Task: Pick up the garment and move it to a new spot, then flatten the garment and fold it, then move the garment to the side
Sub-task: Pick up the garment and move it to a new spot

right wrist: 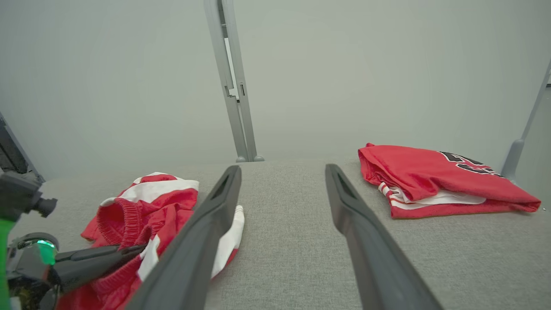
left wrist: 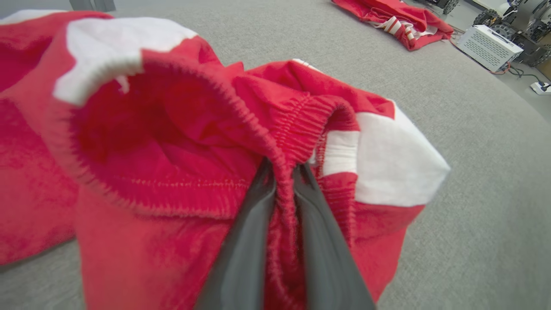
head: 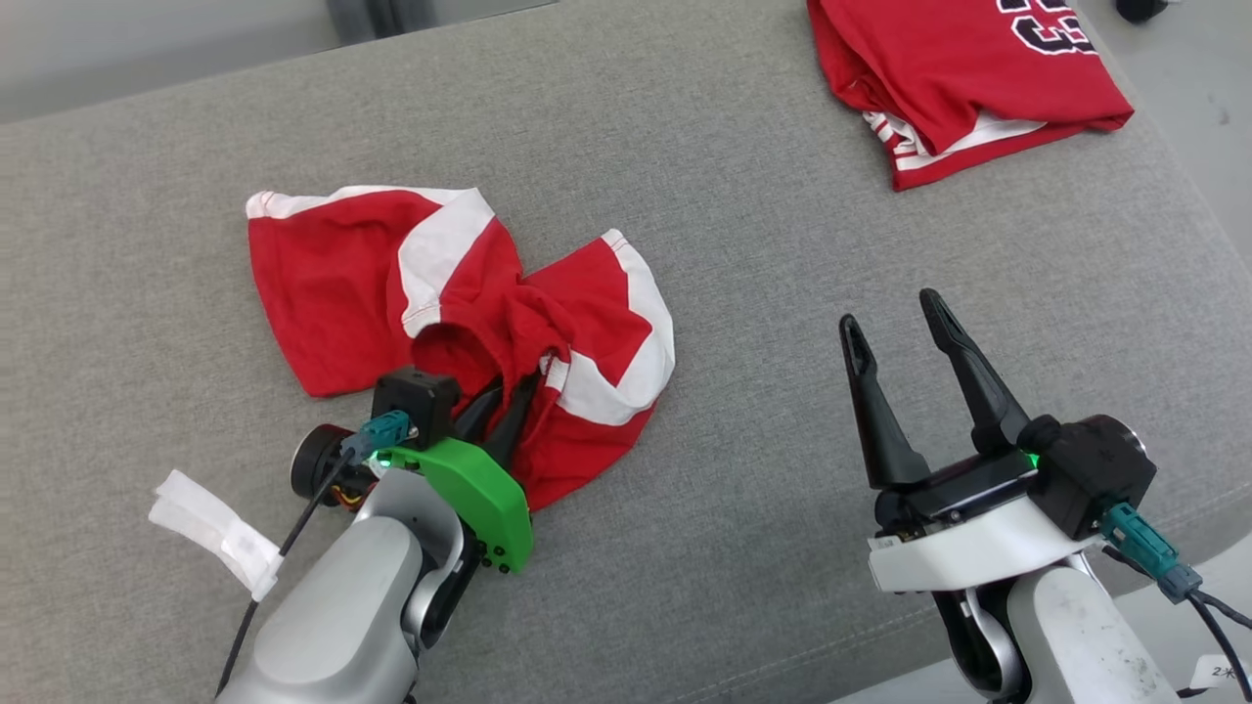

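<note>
Crumpled in a heap, the red-and-white shorts [head: 460, 323], lying left of centre on the grey padded surface [head: 685, 196] and well apart from the folded red jersey [head: 968, 78] at the far right corner. Pinched at the gathered elastic waistband [left wrist: 301, 120] by the left gripper [head: 511, 396], long dark fingers drawn nearly together on a ridge of red cloth, most of the fabric slumped on the surface. Off to the right, over bare grey padding, the right gripper [head: 889, 308], jaws spread wide and holding nothing. Judged to be the end of the carry to a new spot: letting go, ahead of the flattening. Best done by opening the jaws and backing away from the waistband, rather than dragging and bunching the heap further.
</note>
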Motion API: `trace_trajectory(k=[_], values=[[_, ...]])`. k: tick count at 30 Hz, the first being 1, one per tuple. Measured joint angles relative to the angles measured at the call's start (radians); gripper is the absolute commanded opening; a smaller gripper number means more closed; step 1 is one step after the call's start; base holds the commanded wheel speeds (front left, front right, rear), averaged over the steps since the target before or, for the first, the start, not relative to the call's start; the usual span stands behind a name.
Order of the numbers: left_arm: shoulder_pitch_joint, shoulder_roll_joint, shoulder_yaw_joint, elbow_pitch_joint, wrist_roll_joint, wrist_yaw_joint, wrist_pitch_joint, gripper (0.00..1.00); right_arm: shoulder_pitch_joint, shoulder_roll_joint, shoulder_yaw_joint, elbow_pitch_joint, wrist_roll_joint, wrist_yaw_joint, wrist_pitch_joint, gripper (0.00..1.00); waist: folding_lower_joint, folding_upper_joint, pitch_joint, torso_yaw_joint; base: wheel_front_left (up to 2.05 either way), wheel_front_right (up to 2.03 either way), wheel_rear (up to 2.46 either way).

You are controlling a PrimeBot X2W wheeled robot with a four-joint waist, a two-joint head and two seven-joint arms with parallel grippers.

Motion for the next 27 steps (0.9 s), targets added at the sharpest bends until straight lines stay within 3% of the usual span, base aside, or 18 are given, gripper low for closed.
trace_trajectory(k=[1,10,20,27], values=[[-0.002,-0.006,-0.002,0.015,0.005,0.0,-0.022,1.0,0.0,0.0,0.001,0.002,0.0,0.0,0.0,1.0,0.0,0.0,-0.006,0.005,0.0,0.0,0.0],[0.041,-0.019,0.061,0.002,0.017,0.066,-0.156,1.0,0.034,-0.006,0.02,0.029,0.002,0.0,0.0,1.0,0.0,0.0,-0.095,0.048,0.0,0.0,0.0],[0.307,-0.001,0.254,-0.257,0.087,0.166,-0.17,1.0,0.102,-0.002,0.022,0.063,0.01,0.0,0.0,1.0,0.0,0.0,-0.222,0.122,0.0,0.0,0.0],[0.511,-0.059,0.414,-0.43,0.204,0.162,-0.171,1.0,0.13,0.004,0.001,0.062,0.003,0.0,0.0,1.0,0.0,0.0,-0.281,0.169,0.0,0.0,0.0]])
